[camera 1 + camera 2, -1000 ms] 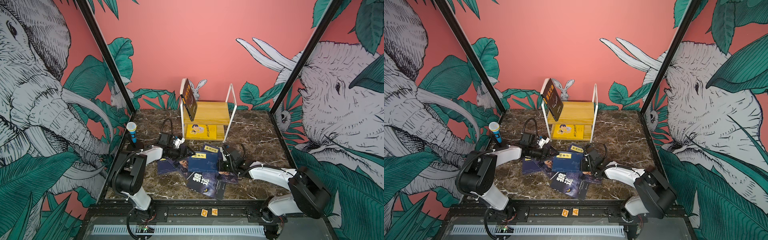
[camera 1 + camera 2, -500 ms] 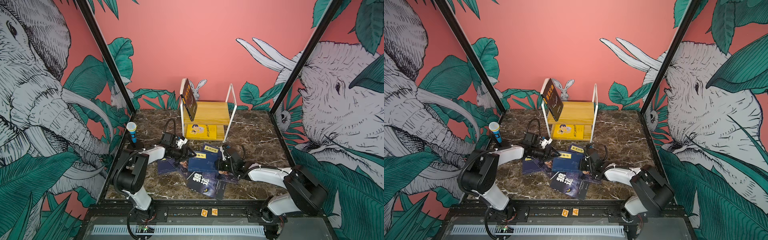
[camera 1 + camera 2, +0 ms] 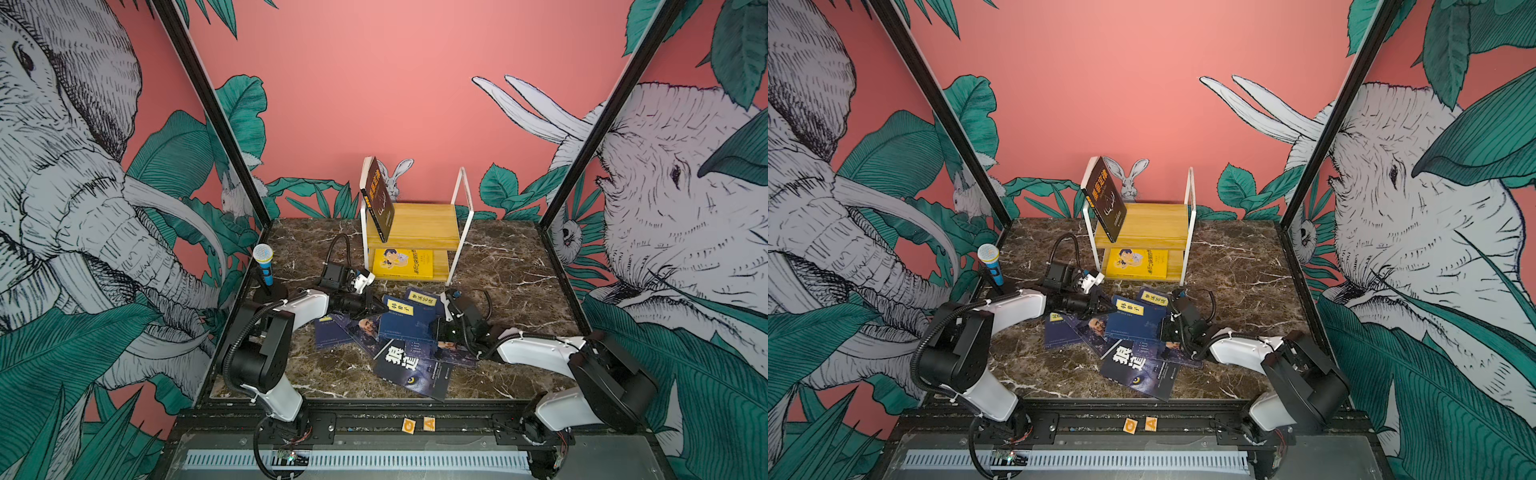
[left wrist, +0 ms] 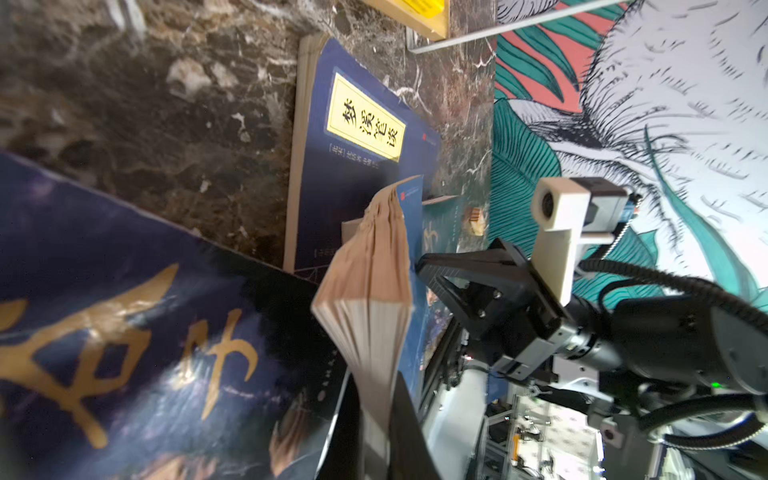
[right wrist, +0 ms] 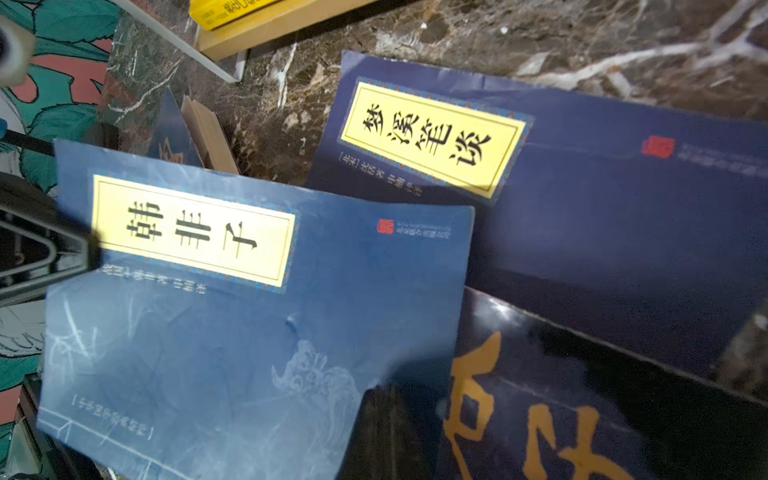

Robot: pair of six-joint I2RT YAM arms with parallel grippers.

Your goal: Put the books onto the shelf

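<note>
Several books lie overlapped on the marble in front of the shelf point(image 3: 419, 226) point(image 3: 1150, 224). My left gripper point(image 3: 380, 308) point(image 4: 376, 386) is shut on the left edge of the top navy book point(image 3: 409, 322) point(image 4: 370, 291) point(image 5: 249, 311), whose pages fan out between the jaws. My right gripper point(image 3: 435, 329) point(image 5: 390, 415) is shut with its tip at that book's opposite edge, holding nothing. A second navy book point(image 3: 422, 300) point(image 5: 582, 208) lies behind, and a third point(image 3: 328, 334) to the left. A purple portrait book point(image 3: 365, 328) and the black wolf-eye book point(image 3: 411, 370) lie nearer the front.
A dark book with gold lettering point(image 3: 379, 199) leans on the shelf's upper board. A bright yellow book point(image 3: 402, 264) lies on the lower board. A blue microphone point(image 3: 264, 266) stands at the table's left edge. Two small orange blocks point(image 3: 417, 424) sit on the front rail.
My left gripper has closed on the navy book's edge. My right gripper has crept slightly toward the same book and stayed shut.
</note>
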